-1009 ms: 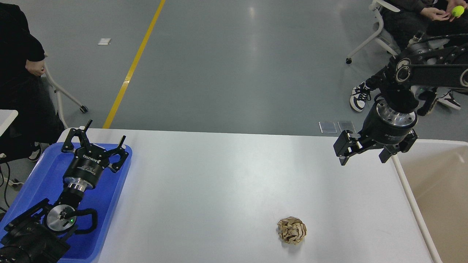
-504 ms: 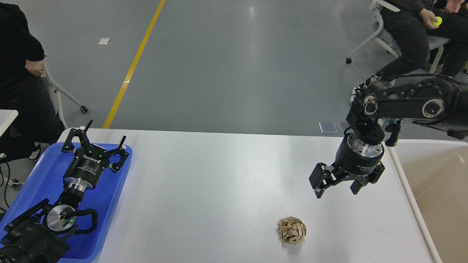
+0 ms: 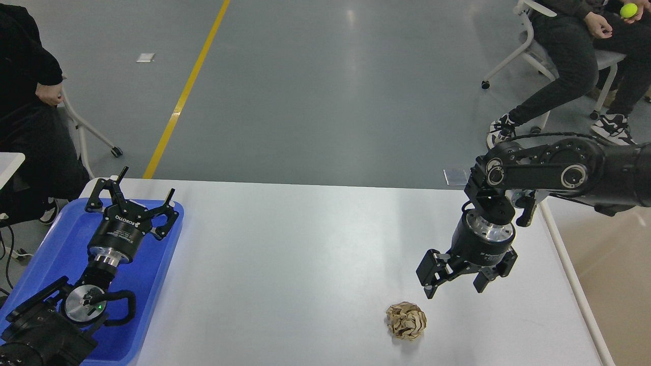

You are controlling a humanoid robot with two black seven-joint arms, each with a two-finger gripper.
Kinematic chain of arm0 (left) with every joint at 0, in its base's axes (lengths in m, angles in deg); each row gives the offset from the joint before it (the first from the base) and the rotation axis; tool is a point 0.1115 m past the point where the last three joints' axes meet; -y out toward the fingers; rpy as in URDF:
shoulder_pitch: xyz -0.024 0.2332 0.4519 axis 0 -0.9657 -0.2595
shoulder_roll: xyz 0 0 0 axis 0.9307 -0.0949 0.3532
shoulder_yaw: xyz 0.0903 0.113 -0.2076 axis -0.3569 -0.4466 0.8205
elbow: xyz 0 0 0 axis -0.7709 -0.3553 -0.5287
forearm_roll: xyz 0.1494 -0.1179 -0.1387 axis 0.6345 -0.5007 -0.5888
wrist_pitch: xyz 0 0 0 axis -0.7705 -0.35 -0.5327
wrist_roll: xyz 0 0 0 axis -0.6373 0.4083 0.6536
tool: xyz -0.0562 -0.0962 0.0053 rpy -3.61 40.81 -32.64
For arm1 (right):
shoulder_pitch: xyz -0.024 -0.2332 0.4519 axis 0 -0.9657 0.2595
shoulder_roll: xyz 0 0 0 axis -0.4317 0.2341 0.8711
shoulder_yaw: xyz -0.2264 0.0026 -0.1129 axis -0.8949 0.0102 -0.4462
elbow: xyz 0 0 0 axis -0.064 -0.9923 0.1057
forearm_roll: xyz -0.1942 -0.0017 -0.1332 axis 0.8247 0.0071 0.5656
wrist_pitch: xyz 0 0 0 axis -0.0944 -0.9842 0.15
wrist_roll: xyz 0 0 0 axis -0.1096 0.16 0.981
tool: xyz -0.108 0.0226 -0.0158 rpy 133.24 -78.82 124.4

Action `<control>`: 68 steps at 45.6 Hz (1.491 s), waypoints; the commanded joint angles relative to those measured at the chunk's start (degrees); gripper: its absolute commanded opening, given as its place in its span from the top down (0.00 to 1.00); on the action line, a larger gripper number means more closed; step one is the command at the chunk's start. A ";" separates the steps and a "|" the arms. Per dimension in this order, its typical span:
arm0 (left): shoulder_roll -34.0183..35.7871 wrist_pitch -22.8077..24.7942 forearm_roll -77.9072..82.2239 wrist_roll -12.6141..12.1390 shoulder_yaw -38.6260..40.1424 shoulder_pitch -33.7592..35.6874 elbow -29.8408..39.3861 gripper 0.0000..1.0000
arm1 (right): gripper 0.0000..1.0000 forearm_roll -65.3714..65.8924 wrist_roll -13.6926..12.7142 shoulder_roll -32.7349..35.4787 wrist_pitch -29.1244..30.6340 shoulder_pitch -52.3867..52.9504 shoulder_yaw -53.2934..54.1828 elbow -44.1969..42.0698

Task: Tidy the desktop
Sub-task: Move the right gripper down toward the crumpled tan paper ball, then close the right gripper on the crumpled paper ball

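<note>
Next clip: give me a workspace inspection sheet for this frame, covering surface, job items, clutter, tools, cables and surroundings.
Surface: white desktop, smooth, mostly bare.
Job's things: crumpled paper ball lying on the desktop near its front edge.
Clutter: blue tray at the left end; beige bin at the right end.
Tools: left tool open above the tray; right tool open, above and just right of the ball, not touching.
Cables: black cable left of the tray.
Surroundings: grey floor, yellow line, seated people, chairs.

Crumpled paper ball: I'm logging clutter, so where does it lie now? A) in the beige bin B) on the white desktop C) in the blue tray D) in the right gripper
B: the crumpled paper ball rests on the bare desktop, just below the open right gripper, apart from its fingers.
</note>
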 commanded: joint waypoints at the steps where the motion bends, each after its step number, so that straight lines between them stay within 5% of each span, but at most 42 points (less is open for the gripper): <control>1: -0.05 -0.01 0.00 0.00 0.02 0.00 0.00 0.01 | 0.00 -0.06 -0.04 -1.26 -0.01 -2.49 6.34 -1.78; 5: -0.04 -0.01 0.00 0.00 0.02 0.00 0.00 0.01 | 0.00 -0.15 -0.04 -2.67 -1.14 -3.63 7.40 -3.01; 13: -0.05 -0.01 0.00 0.00 0.02 0.00 0.00 0.01 | 0.00 1.08 -0.04 -4.86 -16.07 -7.66 8.01 -2.75; 22: -0.05 -0.01 0.00 0.00 0.02 0.00 0.00 0.01 | 0.00 9.33 0.05 -7.06 -24.88 -12.77 7.84 -3.01; 68: -0.05 -0.01 0.00 0.00 0.02 0.00 0.00 0.01 | 0.01 24.02 0.05 -9.70 -31.30 -23.93 6.96 -4.33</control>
